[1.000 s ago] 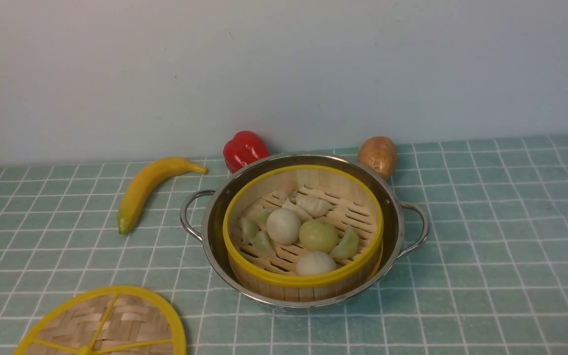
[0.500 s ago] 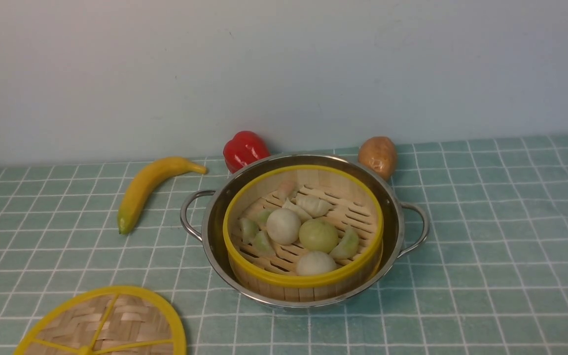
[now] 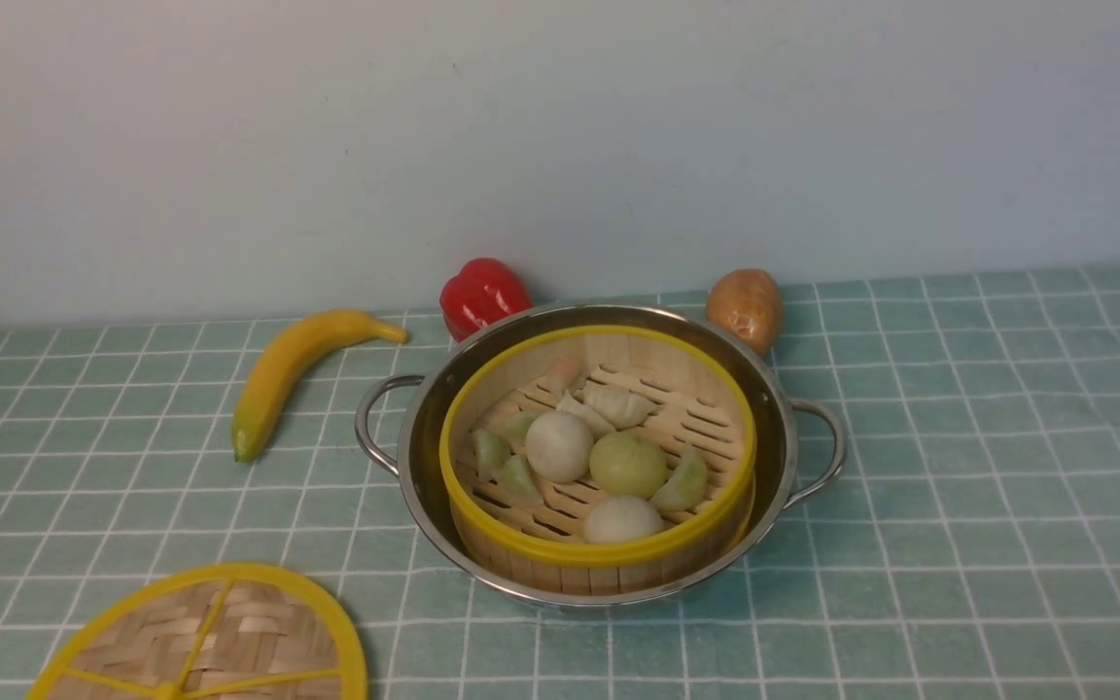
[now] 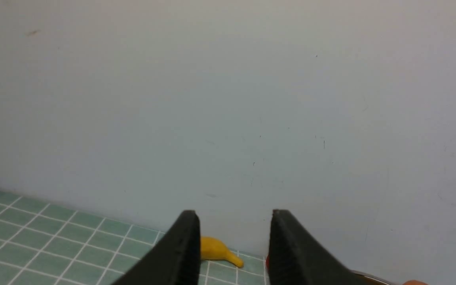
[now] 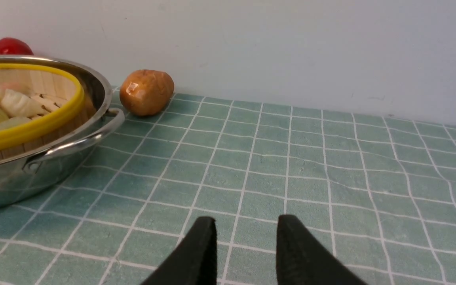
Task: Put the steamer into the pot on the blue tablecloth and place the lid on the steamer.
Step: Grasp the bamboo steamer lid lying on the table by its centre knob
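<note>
The left fingers [image 4: 182, 249] and the right fingers [image 5: 200, 253] stand spread, gripping nothing. Nearest, the lid [image 3: 210, 637] lies flat on the blue tablecloth [image 3: 959, 486], left of and apart from the pot [image 3: 772, 428]. The steamer [image 3: 599, 556] sits inside the pot, uncovered, holding buns and dumplings [image 3: 628, 464]. Beyond lie a banana [image 3: 288, 374], a red pepper [image 3: 482, 292] and a potato [image 3: 745, 306] near the wall [image 3: 560, 136].

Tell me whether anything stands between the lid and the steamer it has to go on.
Nothing visible does. The lid lies on the blue tablecloth, near left; only bare cloth separates it from the pot holding the steamer, whose top is open. The banana lies farther back, off that path.
</note>
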`<state>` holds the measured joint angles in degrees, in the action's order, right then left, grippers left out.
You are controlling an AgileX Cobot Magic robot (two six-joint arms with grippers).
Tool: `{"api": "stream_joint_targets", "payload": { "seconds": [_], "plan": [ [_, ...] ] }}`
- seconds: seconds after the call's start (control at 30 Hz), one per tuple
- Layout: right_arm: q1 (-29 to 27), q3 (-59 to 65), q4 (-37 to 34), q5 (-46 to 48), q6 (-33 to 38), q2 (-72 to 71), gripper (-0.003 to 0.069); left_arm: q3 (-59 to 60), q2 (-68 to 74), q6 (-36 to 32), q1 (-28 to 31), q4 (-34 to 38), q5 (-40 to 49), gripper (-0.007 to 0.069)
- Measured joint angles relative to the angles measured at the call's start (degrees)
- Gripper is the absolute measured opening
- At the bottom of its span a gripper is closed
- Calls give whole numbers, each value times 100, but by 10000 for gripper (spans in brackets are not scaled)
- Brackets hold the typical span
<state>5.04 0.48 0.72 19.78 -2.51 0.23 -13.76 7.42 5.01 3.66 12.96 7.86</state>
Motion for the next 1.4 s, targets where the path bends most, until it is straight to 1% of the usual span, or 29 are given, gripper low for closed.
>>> {"api": "stream_joint_targets", "payload": {
  "seconds": [0.13,0.2,0.57,0.67,0.77,0.83,0.9,0.93,0.97,1.03,1.1,1.17,1.27,1.4],
  "plan": [
    [0,0,0,0,0,0,240,0,0,12,0,0,-164,243],
    [0,0,0,-6,0,0,240,0,4,40,0,0,-457,243],
    [0,0,0,-12,0,0,240,0,4,88,0,22,-746,243],
    [0,0,0,-12,-6,0,240,-8,4,311,0,139,-718,243],
    [0,0,0,-12,-6,0,240,-99,29,333,0,103,-508,243],
    [0,0,0,-12,-6,0,240,-374,198,289,0,-4,80,243],
    [0,0,0,-12,-6,0,240,-786,547,233,0,-87,1115,243],
    [0,0,0,-12,-6,0,240,-999,698,191,0,-109,1524,243],
    [0,0,0,-12,-6,0,240,-1041,738,178,0,-121,1738,243],
    [0,0,-1,-12,-6,0,240,-1526,1296,99,0,-188,3006,243],
    [0,0,-6,-12,-6,0,240,-1853,1758,50,0,-274,3960,243],
    [0,0,-11,-12,-6,0,240,-2075,2198,-13,0,-403,4689,243],
    [0,0,-17,-12,-6,0,240,-2251,2822,-226,0,-707,5358,243],
    [0,0,-17,-12,-6,0,240,-2287,3699,-450,0,-979,5485,243]
  ]
}}
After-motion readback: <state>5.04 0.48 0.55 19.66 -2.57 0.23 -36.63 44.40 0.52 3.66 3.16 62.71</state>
